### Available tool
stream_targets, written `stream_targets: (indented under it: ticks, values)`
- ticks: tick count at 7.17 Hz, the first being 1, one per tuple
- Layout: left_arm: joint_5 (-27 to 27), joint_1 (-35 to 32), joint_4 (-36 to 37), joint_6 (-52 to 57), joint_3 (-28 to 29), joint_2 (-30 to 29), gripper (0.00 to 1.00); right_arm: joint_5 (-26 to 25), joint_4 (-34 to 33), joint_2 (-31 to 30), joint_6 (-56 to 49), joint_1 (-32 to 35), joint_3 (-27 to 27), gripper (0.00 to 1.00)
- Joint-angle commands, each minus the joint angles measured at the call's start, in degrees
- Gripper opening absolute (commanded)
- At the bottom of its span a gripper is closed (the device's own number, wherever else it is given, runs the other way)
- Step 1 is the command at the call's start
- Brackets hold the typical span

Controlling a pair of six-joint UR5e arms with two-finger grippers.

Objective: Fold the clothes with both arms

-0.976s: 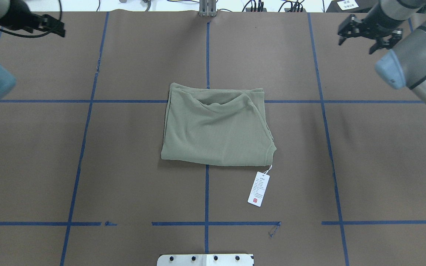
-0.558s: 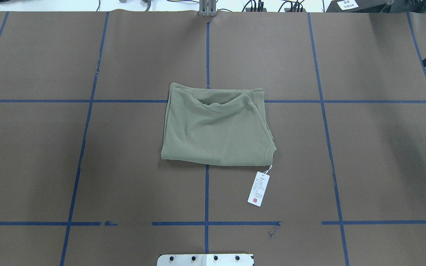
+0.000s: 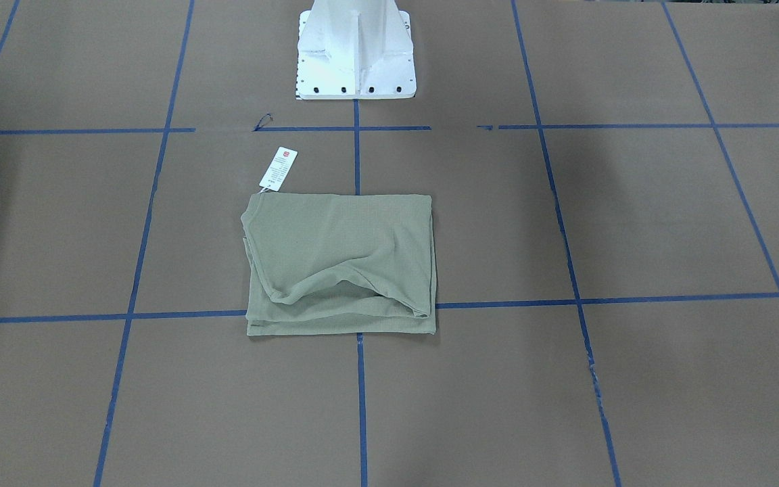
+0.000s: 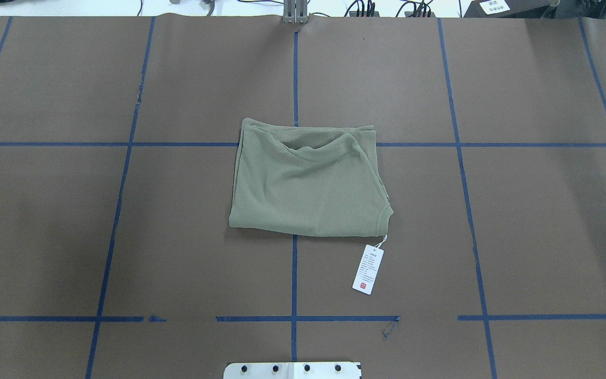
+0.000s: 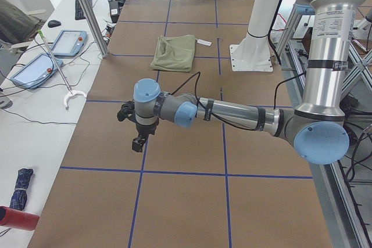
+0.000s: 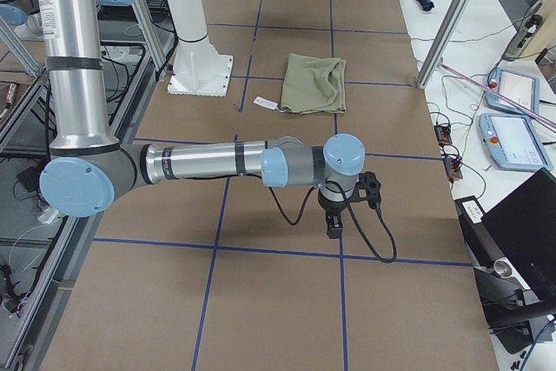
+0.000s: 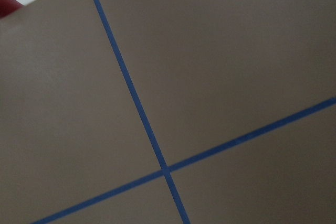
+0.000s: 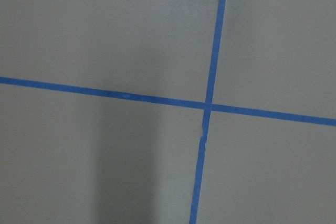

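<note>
The pale sage-green shirt (image 4: 308,189) lies folded into a rough rectangle at the middle of the brown table, its white hang tag (image 4: 368,269) on the table at its near right corner. It also shows in the front view (image 3: 342,257). Both arms are outside the overhead view. In the exterior left view my left gripper (image 5: 138,137) points down over bare table, far from the shirt (image 5: 174,52). In the exterior right view my right gripper (image 6: 334,223) does the same, far from the shirt (image 6: 315,82). Both are open. The wrist views show mostly table and blue tape.
The white pedestal base (image 3: 356,54) stands at the robot's side of the table. Blue tape lines (image 4: 294,273) grid the brown surface. Tablets (image 5: 68,42) and a metal post (image 5: 87,10) stand beyond the far edge. A red cylinder (image 5: 14,218) lies there too.
Both arms swung outward and left the overhead view: from the far corners a second ago, to a sliver of the right gripper at the edge, to nothing. The shirt has not moved.
</note>
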Motion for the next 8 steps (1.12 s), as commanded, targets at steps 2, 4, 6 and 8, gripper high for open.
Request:
stream_targets:
  ticks: [2, 4, 6, 8]
  values:
    - [-0.76, -1.23, 0.31, 0.4, 2.13, 2.31, 1.0, -0.61, -1.21, -3.55, -0.41, 0.61, 2.68, 1.0]
    - [5.91, -6.23, 1.19, 4.23, 3.27, 2.22, 1.0, -0.35, -3.83, -4.79, -0.41, 1.13, 2.33, 1.0]
    - [5.67, -7.21, 1.72, 6.29, 5.37, 1.44, 1.0, 0.09, -5.61, -4.79, -0.58, 3.15, 2.33, 1.0]
    - [5.32, -7.21, 1.55, 6.03, 6.09, 1.08, 1.0, 0.62, -6.49, -5.83, -0.76, 4.12, 2.5, 1.0]
